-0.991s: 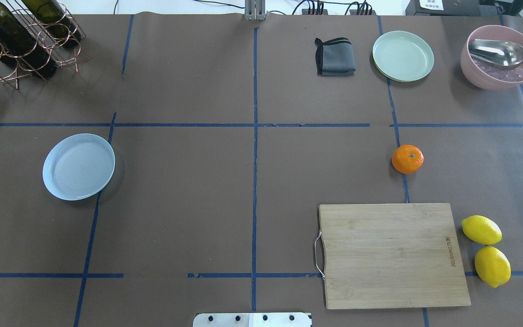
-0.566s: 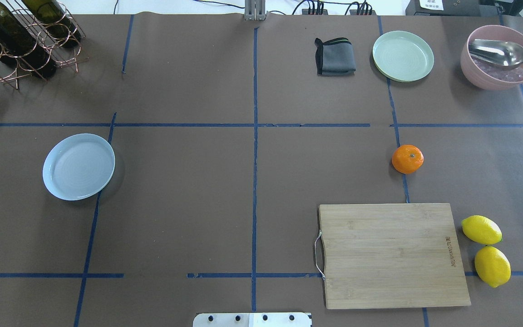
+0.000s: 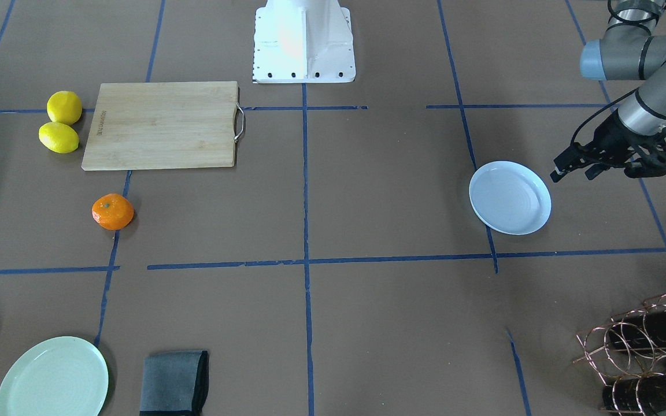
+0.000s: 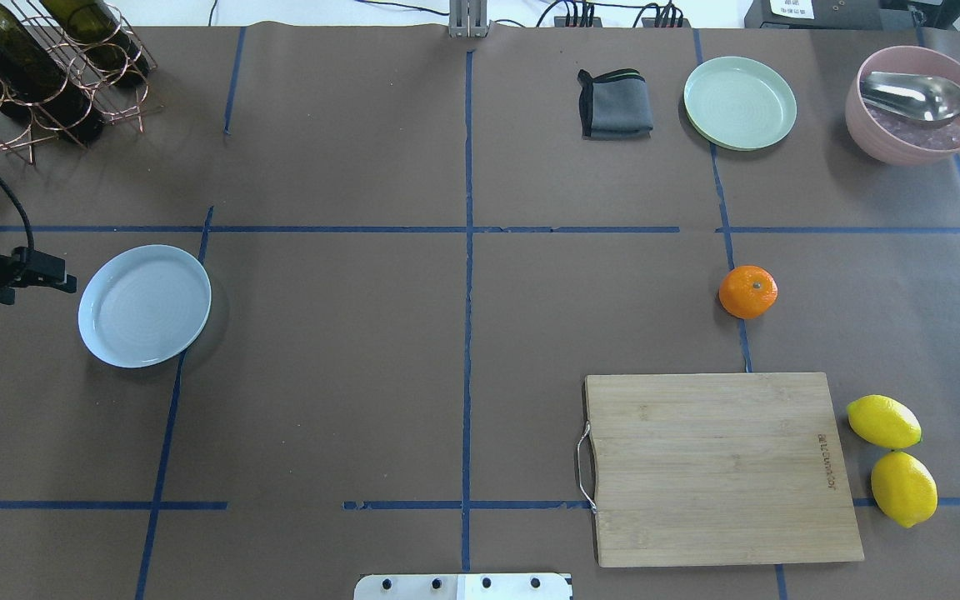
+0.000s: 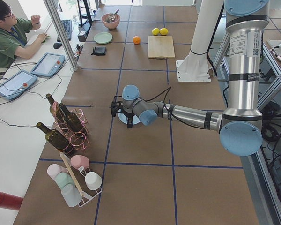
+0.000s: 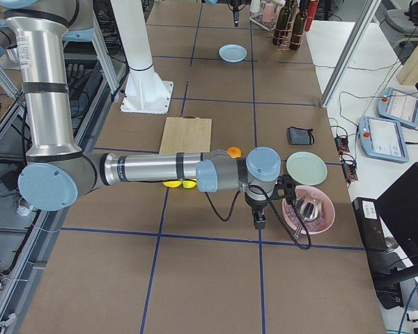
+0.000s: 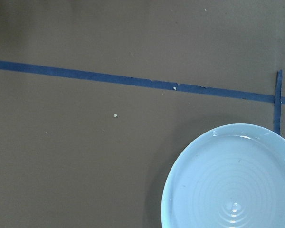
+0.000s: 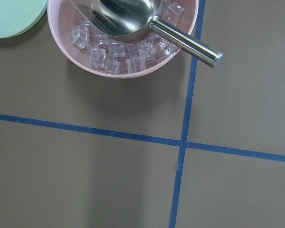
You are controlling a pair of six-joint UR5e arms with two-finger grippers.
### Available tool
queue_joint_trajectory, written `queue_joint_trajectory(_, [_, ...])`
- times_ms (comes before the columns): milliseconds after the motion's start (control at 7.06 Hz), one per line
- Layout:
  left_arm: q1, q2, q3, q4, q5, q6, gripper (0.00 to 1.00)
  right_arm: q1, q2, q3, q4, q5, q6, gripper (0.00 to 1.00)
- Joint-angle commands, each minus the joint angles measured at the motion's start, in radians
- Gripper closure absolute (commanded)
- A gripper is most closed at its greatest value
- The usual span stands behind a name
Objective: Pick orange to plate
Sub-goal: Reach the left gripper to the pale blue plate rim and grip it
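Note:
The orange (image 4: 747, 292) lies alone on the brown table, right of centre, just beyond the cutting board; it also shows in the front view (image 3: 113, 211). Far off on the left half sits the bluish-white plate (image 4: 145, 306), with nothing on it, and it fills the lower right of the left wrist view (image 7: 232, 180). My left gripper (image 3: 573, 174) hovers just outside the plate's outer edge, open with nothing held. My right gripper (image 6: 258, 221) appears only in the exterior right view, beside the pink bowl, with nothing held, and I cannot tell whether it is open.
A wooden cutting board (image 4: 722, 467) lies near the orange, with two lemons (image 4: 884, 421) to its right. At the far right stand a green plate (image 4: 740, 102), a grey cloth (image 4: 613, 104) and a pink bowl (image 4: 917, 133) of ice with a scoop. A wine rack (image 4: 38, 67) stands at the far left.
My left gripper has come into the overhead view from the left edge and now sits beside the plate. The orange and the plate have not moved.

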Motion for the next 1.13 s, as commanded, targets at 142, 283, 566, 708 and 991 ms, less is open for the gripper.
queue_joint_trajectory(142, [0.093, -0.003, 0.009, -0.017, 0.101, -0.067, 0.04, 0.0, -0.001, 0.001, 0.0, 0.037, 0.001, 0.0])
queue_joint_trajectory(283, [0.118, -0.003, 0.018, -0.016, 0.139, -0.069, 0.07, 0.0, -0.001, -0.001, 0.0, 0.037, 0.001, 0.0])
queue_joint_trajectory(566, [0.135, -0.007, 0.032, -0.016, 0.171, -0.067, 0.16, 0.0, -0.001, -0.001, 0.0, 0.038, 0.003, 0.0])
queue_joint_trajectory(708, [0.141, -0.007, 0.032, -0.016, 0.179, -0.067, 0.25, 0.0, -0.001, -0.001, -0.001, 0.038, 0.001, 0.0])
queue_joint_trajectory(991, [0.152, -0.009, 0.037, -0.016, 0.179, -0.067, 0.34, 0.0, -0.001, -0.001, 0.0, 0.038, 0.001, 0.0])
